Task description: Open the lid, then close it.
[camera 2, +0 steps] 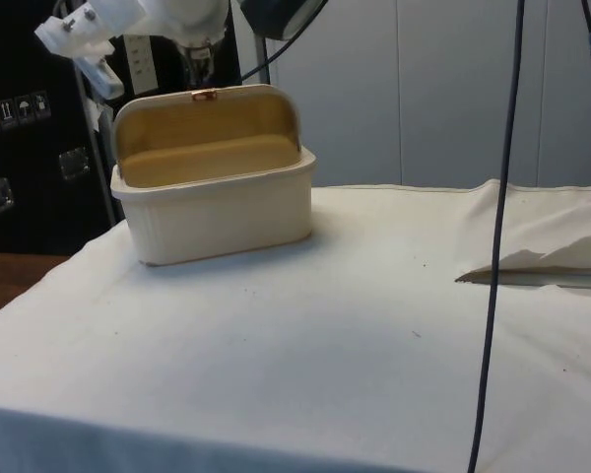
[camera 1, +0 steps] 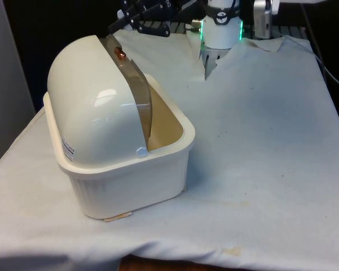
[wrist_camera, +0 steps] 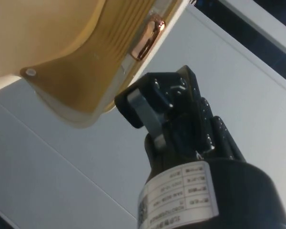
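In the front view a cream bread box (camera 1: 124, 175) stands on the white tablecloth (camera 1: 260, 141) at the front view's left, its open side turned to the right. Its translucent amber roll lid (camera 1: 140, 96) is slid up under the white dome (camera 1: 93, 104), leaving the tub open, and the copper handle (camera 1: 120, 54) sits at the lid's upper edge. The claw hangs just behind that edge, hard to make out against the dark.

In the side view the bread box (camera 2: 217, 212) shows its open mouth, with the lid (camera 2: 207, 123) raised and the handle (camera 2: 204, 96) at its top. The white arm (camera 2: 167, 20) reaches down just above the handle.

In the wrist view the claw (wrist_camera: 155, 112) sits just beside the copper handle (wrist_camera: 147, 37), apart from it, holding nothing. Its black fingers (wrist_camera: 143, 112) look drawn together, but I cannot tell for sure.
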